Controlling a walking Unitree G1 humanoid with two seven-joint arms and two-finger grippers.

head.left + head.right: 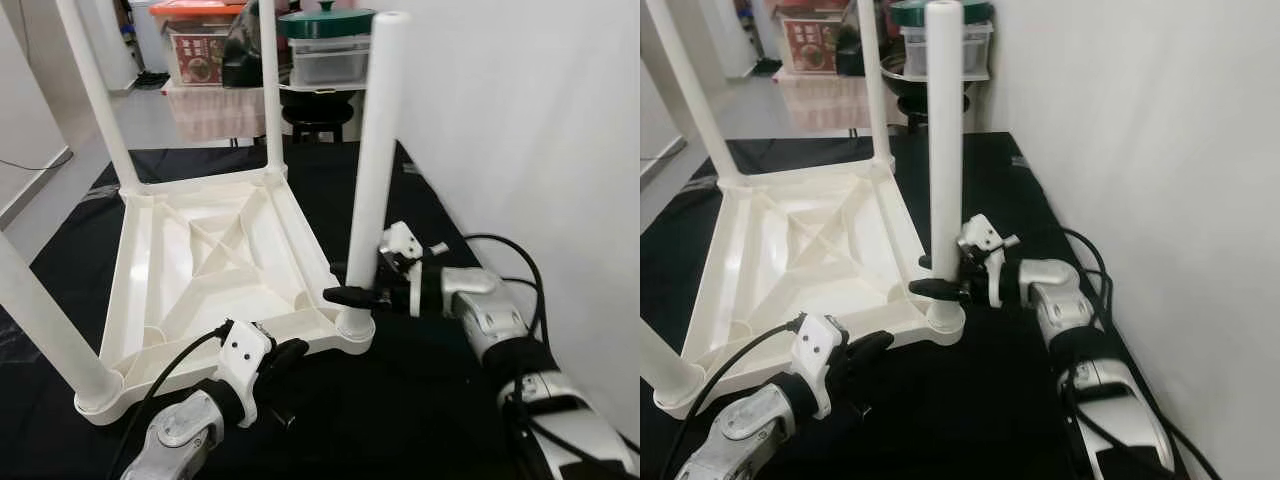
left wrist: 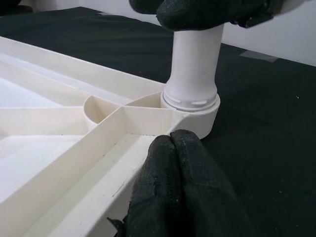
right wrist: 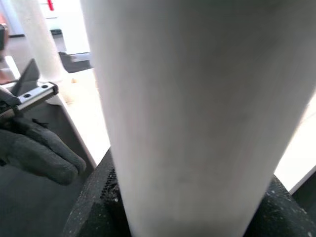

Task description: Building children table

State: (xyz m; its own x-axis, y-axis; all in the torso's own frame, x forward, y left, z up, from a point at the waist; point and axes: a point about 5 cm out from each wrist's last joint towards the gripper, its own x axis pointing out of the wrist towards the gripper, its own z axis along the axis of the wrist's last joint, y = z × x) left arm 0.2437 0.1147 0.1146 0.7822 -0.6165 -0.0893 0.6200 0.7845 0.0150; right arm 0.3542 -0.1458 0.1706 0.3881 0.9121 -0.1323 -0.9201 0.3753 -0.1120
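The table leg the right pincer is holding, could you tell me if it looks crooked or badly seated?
Nothing stands out. The leg stands upright in the corner socket of the upturned table top, like the other legs. The right pincer grips it low down.

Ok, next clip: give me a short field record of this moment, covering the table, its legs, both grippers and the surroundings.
table: white plastic children's table top, upside down on black floor mat
legs: four white round plastic legs upright in corner sockets
right gripper: shut on near-right leg, low, just above its socket
left gripper: fingers together, pressing the table's near rim beside that socket
background: stacked storage boxes, black stool
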